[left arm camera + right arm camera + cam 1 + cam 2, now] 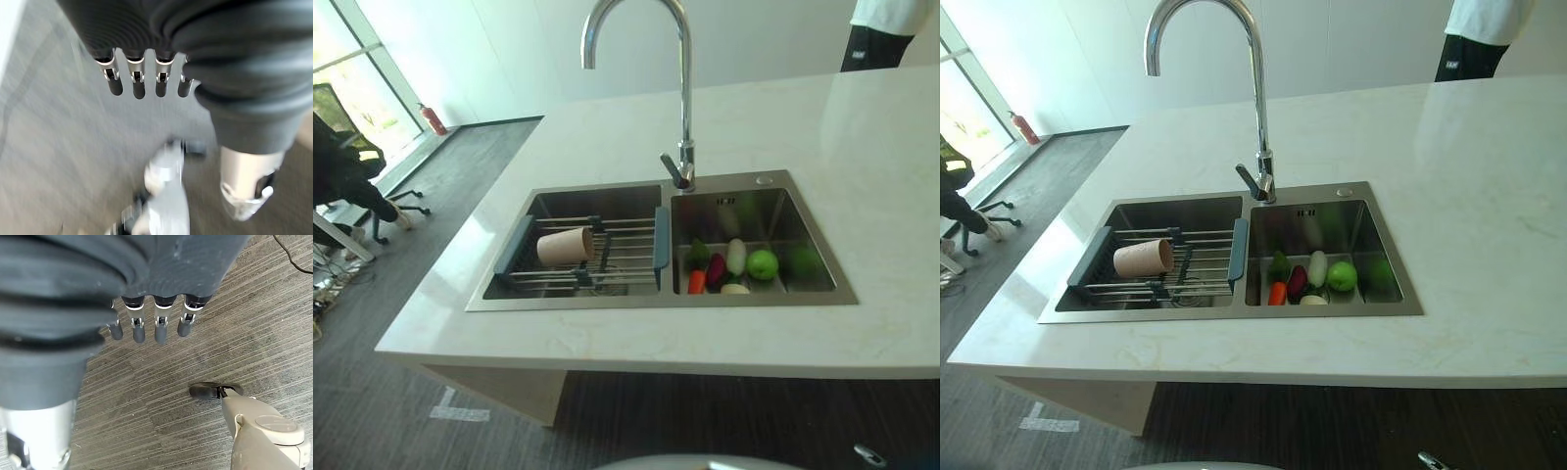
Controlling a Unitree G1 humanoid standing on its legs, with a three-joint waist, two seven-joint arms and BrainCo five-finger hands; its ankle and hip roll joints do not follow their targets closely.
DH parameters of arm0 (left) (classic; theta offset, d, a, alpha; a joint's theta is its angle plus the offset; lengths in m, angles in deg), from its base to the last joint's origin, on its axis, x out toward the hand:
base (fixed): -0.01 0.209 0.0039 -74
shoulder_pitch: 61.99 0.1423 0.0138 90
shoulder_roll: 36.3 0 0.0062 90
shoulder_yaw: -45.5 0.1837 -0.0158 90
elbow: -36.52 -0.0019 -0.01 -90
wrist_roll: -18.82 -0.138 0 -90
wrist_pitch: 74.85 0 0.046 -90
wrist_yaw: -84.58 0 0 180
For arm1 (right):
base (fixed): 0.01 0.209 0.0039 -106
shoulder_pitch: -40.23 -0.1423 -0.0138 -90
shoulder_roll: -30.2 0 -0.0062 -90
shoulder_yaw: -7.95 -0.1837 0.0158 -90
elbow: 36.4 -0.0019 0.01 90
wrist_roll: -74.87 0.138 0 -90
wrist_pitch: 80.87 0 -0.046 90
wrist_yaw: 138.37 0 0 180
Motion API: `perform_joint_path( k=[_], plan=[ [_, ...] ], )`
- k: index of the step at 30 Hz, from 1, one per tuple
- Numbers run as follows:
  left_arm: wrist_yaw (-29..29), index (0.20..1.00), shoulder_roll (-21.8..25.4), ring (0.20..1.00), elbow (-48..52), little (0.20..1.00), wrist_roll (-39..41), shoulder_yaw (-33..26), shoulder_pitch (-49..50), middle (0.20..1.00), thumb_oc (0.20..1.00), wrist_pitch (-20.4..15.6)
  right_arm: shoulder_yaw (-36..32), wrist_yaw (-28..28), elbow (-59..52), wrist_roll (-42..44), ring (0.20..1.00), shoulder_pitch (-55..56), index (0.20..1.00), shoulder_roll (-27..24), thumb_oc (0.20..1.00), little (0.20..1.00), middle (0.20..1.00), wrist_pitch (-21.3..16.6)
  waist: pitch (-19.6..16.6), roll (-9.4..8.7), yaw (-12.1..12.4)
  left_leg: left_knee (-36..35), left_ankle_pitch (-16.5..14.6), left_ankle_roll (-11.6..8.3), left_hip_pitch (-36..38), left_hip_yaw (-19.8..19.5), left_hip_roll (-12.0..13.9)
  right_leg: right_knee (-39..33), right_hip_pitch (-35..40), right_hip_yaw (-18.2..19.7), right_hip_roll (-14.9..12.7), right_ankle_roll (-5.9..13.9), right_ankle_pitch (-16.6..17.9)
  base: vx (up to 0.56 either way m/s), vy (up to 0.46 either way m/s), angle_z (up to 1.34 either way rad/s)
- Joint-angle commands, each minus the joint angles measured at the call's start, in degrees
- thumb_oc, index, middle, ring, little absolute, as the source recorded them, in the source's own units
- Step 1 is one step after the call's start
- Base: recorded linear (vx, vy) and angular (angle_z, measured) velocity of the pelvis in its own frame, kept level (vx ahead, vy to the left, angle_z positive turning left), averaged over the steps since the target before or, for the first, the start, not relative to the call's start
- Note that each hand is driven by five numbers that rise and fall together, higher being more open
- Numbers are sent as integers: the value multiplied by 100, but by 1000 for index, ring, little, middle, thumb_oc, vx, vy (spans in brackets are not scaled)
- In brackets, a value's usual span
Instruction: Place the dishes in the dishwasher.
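**Cup on the sink rack, both hands hanging free**

We see the tan cup [565, 247] lying on its side on the wire drying rack [617, 257], which spans the left basin of the steel double sink [764, 180]. Neither of our hands is near it. In the left wrist view our left hand [139, 83] hangs over grey floor [58, 147] with its fingers [115, 84] straight and loose, holding nothing. In the right wrist view our right hand [146, 323] is likewise relaxed, its fingers [161, 328] extended over striped carpet [146, 396], with nothing in its grasp.

Beside the rack, the right basin holds a green apple [762, 263], a white vegetable [735, 257], a purple one [716, 268], an orange one [696, 282] and a dark green one [698, 253]. The tall chrome faucet [684, 88] rises behind the divider between the basins. The sink is set in a pale marble-look countertop [862, 147]. A person [886, 29] stands at the far side of the counter, and a red fire extinguisher [433, 119] stands by the far wall.
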Motion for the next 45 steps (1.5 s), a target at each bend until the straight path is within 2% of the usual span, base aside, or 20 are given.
perform_joint_path(
  k=[1,3,5,6,7,8,9,11,14,16,17,18,21,24,29,32,34,37,38,45],
  plan=[
    [-1291,1000,1078,1000,-575,1000,15,-102,-126,1000,1000,-481,15,-94,332,19,1000,-547,1000,227,1000,1000,1000,6,103,-349,-25,23,-160,-184,119,44,30,40,-37,319,-78,206,-219,-9,67,1],
    [-2008,1000,1832,1000,-776,1000,343,-317,-329,1000,1000,-1031,139,-80,322,109,1000,-576,1000,157,1000,1000,1000,49,74,-306,-60,23,-152,-182,122,95,8,40,-45,351,-82,206,-211,-10,61,0],
    [-2540,1000,2375,1000,-864,1000,711,-455,-591,1000,1000,-1338,238,-69,299,157,1000,-568,1000,141,1000,1000,1000,46,27,-278,-103,23,-134,-189,95,129,4,40,-81,363,-84,211,-188,-4,21,0],
    [-2540,1000,2375,1000,-864,1000,711,-455,-591,1000,1000,-1338,238,-69,299,157,1000,-568,1000,141,1000,1000,1000,46,27,-278,-103,23,-134,-189,95,129,4,40,-81,363,-84,211,-188,0,0,0],
    [-3109,1000,2926,1000,-874,1000,926,-534,-937,1000,1000,-1755,321,-36,251,234,1000,-504,1000,177,1000,1000,1000,2,-2,-271,-142,23,-130,-192,95,163,7,40,-87,380,-79,216,-175,0,0,0],
    [-3210,1000,3099,1000,-883,1000,869,-523,-1070,1000,1000,-1870,355,-32,242,258,1000,-497,1000,179,1000,1000,1000,-3,-11,-268,-160,23,-130,-193,94,167,9,40,-89,389,-75,218,-173,0,0,0],
    [-3548,1000,3432,1000,-894,1000,891,-421,-1360,1000,1000,-2205,418,-28,234,328,1000,-463,1000,189,1000,1000,1000,-37,-24,-271,-182,23,-130,-199,97,177,16,40,-93,406,-67,221,-168,0,0,0],
    [-3931,1000,3707,1000,-835,1000,1090,-296,-1653,1000,1000,-2520,468,-24,221,385,1000,-445,1000,195,1000,1000,1000,-37,-43,-280,-199,23,-133,-200,103,179,23,40,-95,436,-53,220,-163,0,0,0],
    [-4497,1000,4112,1000,-429,1000,1624,142,-2556,1000,1000,-3321,578,31,201,462,1000,-367,1000,255,1000,1000,1000,-49,-74,-308,-246,23,-167,-200,156,171,32,40,-61,487,-26,212,-182,44,-34,-1],
    [-4732,1000,4224,1000,462,1000,1558,629,-3353,1000,1000,-3840,567,57,178,438,1000,-225,1000,355,1000,1000,1000,-77,-137,-359,-269,23,-191,-190,163,152,36,40,-73,508,-10,207,-174,68,-55,0],
    [-4794,1000,4211,1000,724,1000,1475,789,-3564,1000,1000,-3989,567,55,171,433,1000,-185,1000,382,1000,1000,1000,-95,-149,-375,-278,23,-205,-187,173,154,37,40,-68,514,-6,208,-179,71,-49,-1],
    [-4878,1000,4182,1000,1272,1000,1416,990,-3838,1000,1000,-3886,592,61,168,431,1000,-132,1000,432,1000,1000,1000,-138,-164,-393,-311,23,-229,-181,191,143,31,40,-61,541,2,209,-184,45,-29,-3],
    [-4999,1000,4011,1000,2128,1000,1325,1651,-4578,1000,1000,-4086,585,59,143,368,1000,-25,1000,521,1000,1000,1000,-165,-202,-452,-336,23,-284,-166,240,142,21,40,-42,581,12,217,-191,57,-27,-5],
    [-4964,1000,3706,1000,2696,1000,1136,2398,-5232,1000,1000,-4458,559,62,91,283,1000,48,1000,582,1000,1000,1000,-137,-231,-513,-347,23,-330,-153,275,152,20,40,-38,623,14,233,-192,48,-8,-3],
    [-4919,1000,3080,1000,3292,1000,559,3116,-5675,1000,1000,-4786,541,-8,15,115,1000,89,1000,617,1000,1000,1000,-107,-269,-587,-416,23,-380,-132,317,193,5,40,-39,666,15,255,-185,34,8,-8],
    [-4823,1000,2780,1000,3666,1000,238,3500,-5826,1000,1000,-4784,560,-18,-20,55,1000,96,1000,647,1000,1000,1000,-102,-280,-623,-456,23,-405,-117,337,220,-6,40,-45,675,14,265,-176,15,11,-12],
    [-4647,1000,2475,1000,4080,1000,71,3773,-5920,1000,1000,-4598,564,0,-45,3,1000,94,1000,683,1000,1000,1000,-74,-287,-657,-479,23,-424,-109,350,239,-15,40,-44,676,11,277,-175,5,8,-2],
    [-4563,1000,2252,1000,4300,1000,-146,3850,-5843,1000,1000,-4561,542,30,-53,-29,1000,108,1000,729,1000,1000,1000,-68,-288,-682,-491,23,-438,-99,357,248,-20,40,-44,681,11,283,-176,-4,3,-2],
    [-4454,1000,2019,1000,4430,1000,-317,3870,-5703,1000,1000,-4534,510,52,-94,-58,1000,131,1000,741,1000,1000,1000,-28,-283,-704,-518,23,-445,-91,359,268,-18,40,-50,683,12,284,-172,-14,13,-4],
    [-4393,1000,1612,1000,4275,1000,-508,4083,-5654,1000,1000,-4430,472,97,-169,-51,1000,175,1000,759,1000,1000,1000,-11,-261,-711,-604,23,-427,-84,370,339,-1,40,-61,686,4,296,-139,-3,4,-1]
  ],
)
